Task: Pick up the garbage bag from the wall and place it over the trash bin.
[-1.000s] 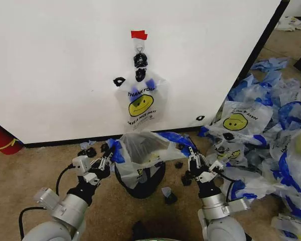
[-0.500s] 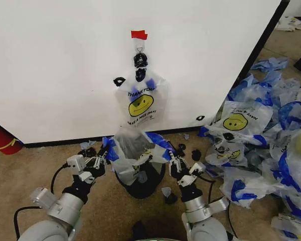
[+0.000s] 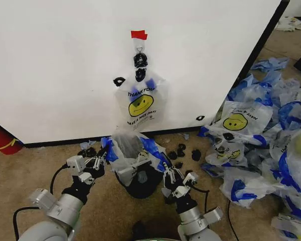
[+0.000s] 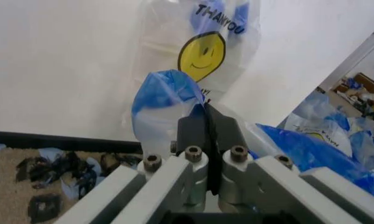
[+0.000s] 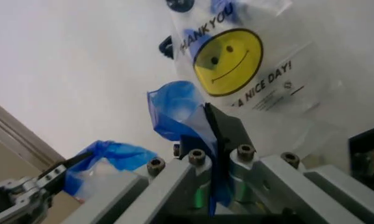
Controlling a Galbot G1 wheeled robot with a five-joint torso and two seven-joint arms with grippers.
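The garbage bag [image 3: 132, 148], see-through with blue handles, hangs open-mouthed between my two grippers just over the black trash bin [image 3: 143, 185]. My left gripper [image 3: 101, 161] is shut on its left blue handle [image 4: 161, 93], to the left of the bin. My right gripper [image 3: 166, 172] is shut on the right blue handle [image 5: 177, 107], at the bin's right rim. The left wrist view shows the left gripper [image 4: 206, 122] pinching plastic, and the right wrist view shows the same of the right gripper [image 5: 214, 127]. An identical bag [image 3: 140, 103] hangs from the hook [image 3: 139, 49] on the white wall [image 3: 55, 65].
A large heap of identical bags [image 3: 271, 145] covers the floor to the right. Small black scraps [image 3: 183, 150] lie on the carpet by the wall's foot. A red object [image 3: 1, 138] sits at the far left. Red tape [image 3: 139, 34] marks the wall above the hook.
My right gripper has moved left and nearer to me with its handle, so the bag's mouth has narrowed over the bin. The left gripper has shifted only slightly.
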